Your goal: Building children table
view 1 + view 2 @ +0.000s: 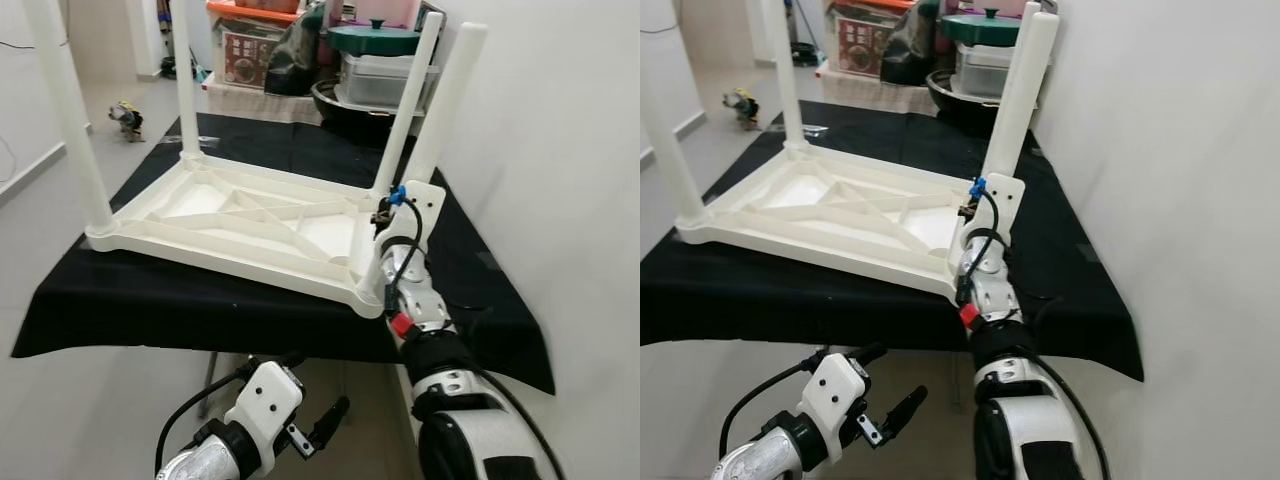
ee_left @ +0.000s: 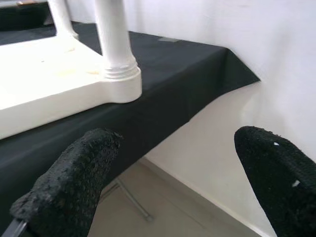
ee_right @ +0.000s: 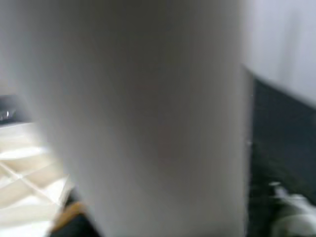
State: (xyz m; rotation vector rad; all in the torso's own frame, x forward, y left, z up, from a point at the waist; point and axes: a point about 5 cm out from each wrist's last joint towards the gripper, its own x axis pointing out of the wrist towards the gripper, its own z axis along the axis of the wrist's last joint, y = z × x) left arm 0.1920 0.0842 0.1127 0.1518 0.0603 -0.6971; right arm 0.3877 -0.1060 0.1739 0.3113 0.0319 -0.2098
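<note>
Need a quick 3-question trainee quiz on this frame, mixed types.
1. True or false: the white table lies upside down on the black cloth.
2. How many legs stand up from it? A) two B) three C) four
3. Which hand is up at the near right leg?

Key: 1. True. 2. C. 3. The right hand, hard against that leg; the left hand is open just off the cloth's near edge.

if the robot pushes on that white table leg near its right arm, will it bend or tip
The leg looks like a thick rigid plastic tube, so probably stiff. Standing tall in the upturned table's corner socket, a push high up could lever it loose or slide the table on the black cloth.
</note>
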